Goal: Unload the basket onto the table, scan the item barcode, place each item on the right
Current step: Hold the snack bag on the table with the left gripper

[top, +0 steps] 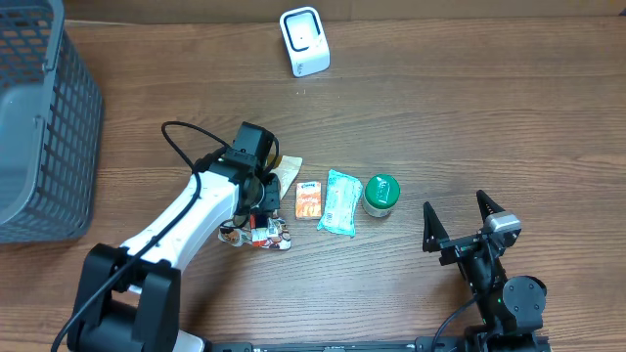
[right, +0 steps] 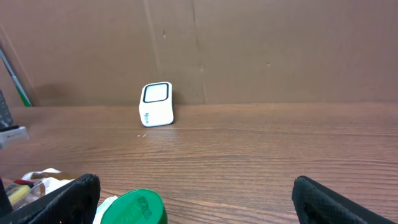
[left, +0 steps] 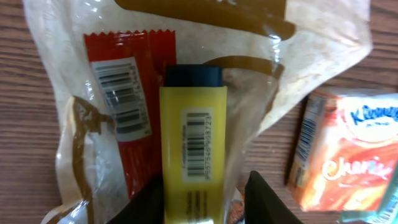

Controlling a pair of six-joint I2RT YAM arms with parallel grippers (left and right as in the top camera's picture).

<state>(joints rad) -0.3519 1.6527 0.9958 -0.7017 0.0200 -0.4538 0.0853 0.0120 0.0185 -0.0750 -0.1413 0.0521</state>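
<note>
The task stood at an early stage. The left gripper [left: 205, 182] had its jaws partly open around a yellow stick [left: 191, 143] with a dark blue cap, a highlighter or glue stick by its look, with a gap between it and the right finger. The stick's barcode label faced up toward the wrist camera. It lay over a clear plastic bag [left: 74, 155] holding a red packet [left: 124, 93], just left of centre in the overhead frame. Whether it was clear of the bag or resting on it could not be told.

The white barcode scanner [top: 304, 41] stood at the upper centre of the frame, well apart from the stick, with nothing in front of its window. By my reading, gripping the stick, carrying it over, turning its label to the window and getting a read were all left.

The right gripper [top: 455, 202] sat at the lower right with its jaws spread wide and nothing between them.

The table [top: 469, 108] was dark brown wood grain. To the right of the bag lay an orange tissue pack [top: 308, 200], a pale blue packet [top: 340, 202] and a green-lidded jar [top: 381, 194] in a row. A grey mesh basket [top: 59, 147] filled the upper left. Plain cardboard panels [right: 280, 50] walled the far edge.
</note>
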